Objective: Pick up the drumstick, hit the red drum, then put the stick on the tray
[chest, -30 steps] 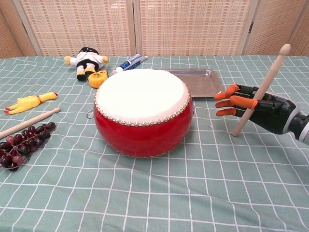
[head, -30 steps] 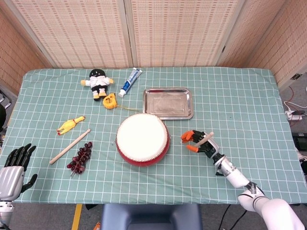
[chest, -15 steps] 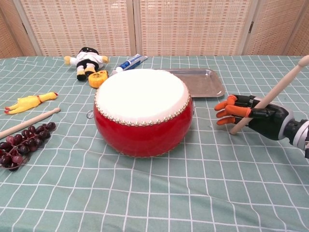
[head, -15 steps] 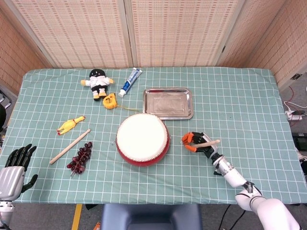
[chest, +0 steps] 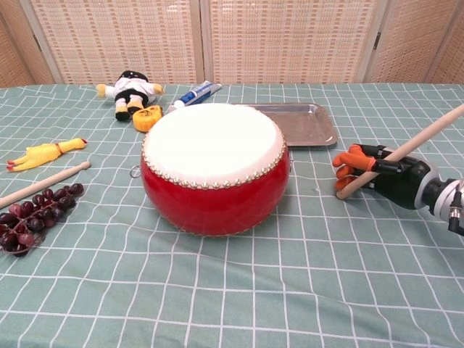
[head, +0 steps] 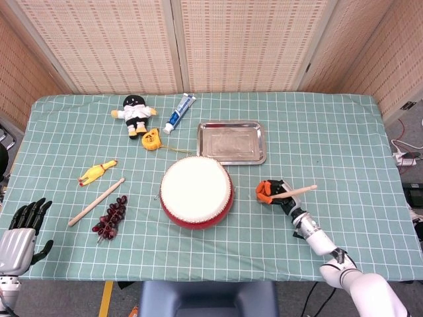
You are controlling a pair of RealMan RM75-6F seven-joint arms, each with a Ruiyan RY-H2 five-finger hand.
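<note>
Right hand (head: 273, 192) holds the drumstick (head: 295, 193), fingers curled around its lower end, low over the table just right of the drum. Red drum (head: 196, 192) sits directly toward the table's left edge from this hand, near but not touching. Stick long axis runs away from the drum, its free end raised toward the right edge, so a strike likely requires swinging that end over toward the drumhead. Tray (head: 231, 142) lies just behind the drum. Left hand (head: 20, 231) hangs at the front left corner, fingers apart, holding nothing.
</note>
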